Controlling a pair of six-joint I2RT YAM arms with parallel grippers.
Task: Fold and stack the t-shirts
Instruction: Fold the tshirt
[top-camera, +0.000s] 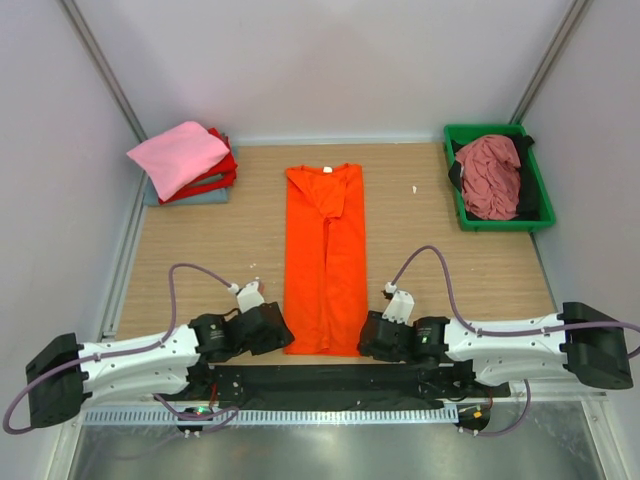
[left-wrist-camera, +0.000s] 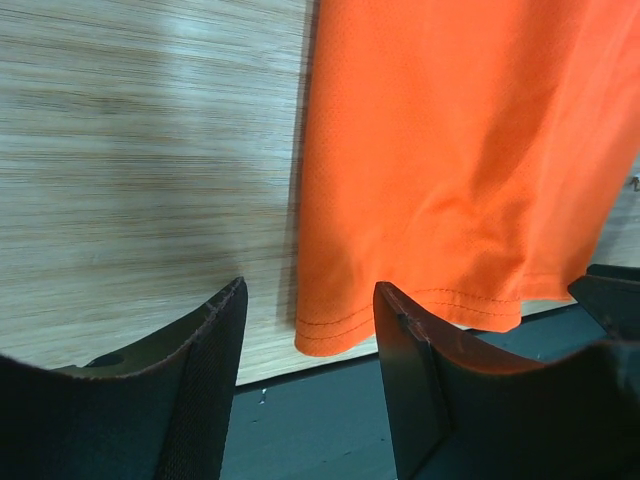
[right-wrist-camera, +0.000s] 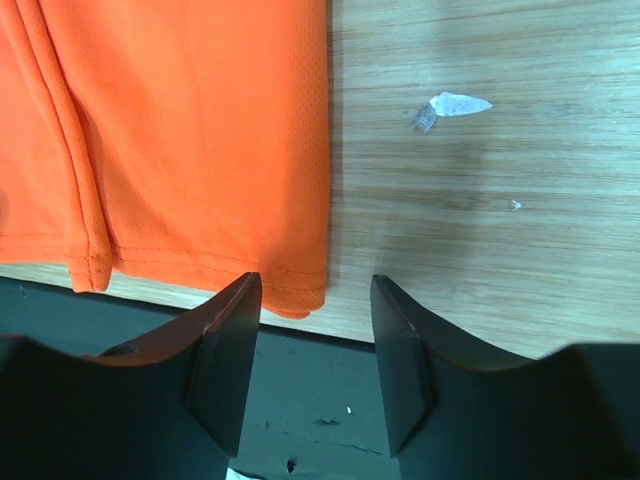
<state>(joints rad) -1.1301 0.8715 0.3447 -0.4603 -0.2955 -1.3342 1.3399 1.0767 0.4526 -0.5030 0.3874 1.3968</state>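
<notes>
The left gripper (left-wrist-camera: 310, 290) and right gripper (right-wrist-camera: 316, 283) stand spread (nothing pinched) at 2 hem corners of the orange t-shirt (top-camera: 325, 260).

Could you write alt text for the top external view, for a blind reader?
An orange t-shirt, folded into a long strip, lies on a wooden table, with the left tool and right tool at its near corners. Folded shirts, pink on top, are stacked far left; a green tray far right holds crumpled shirts.
</notes>
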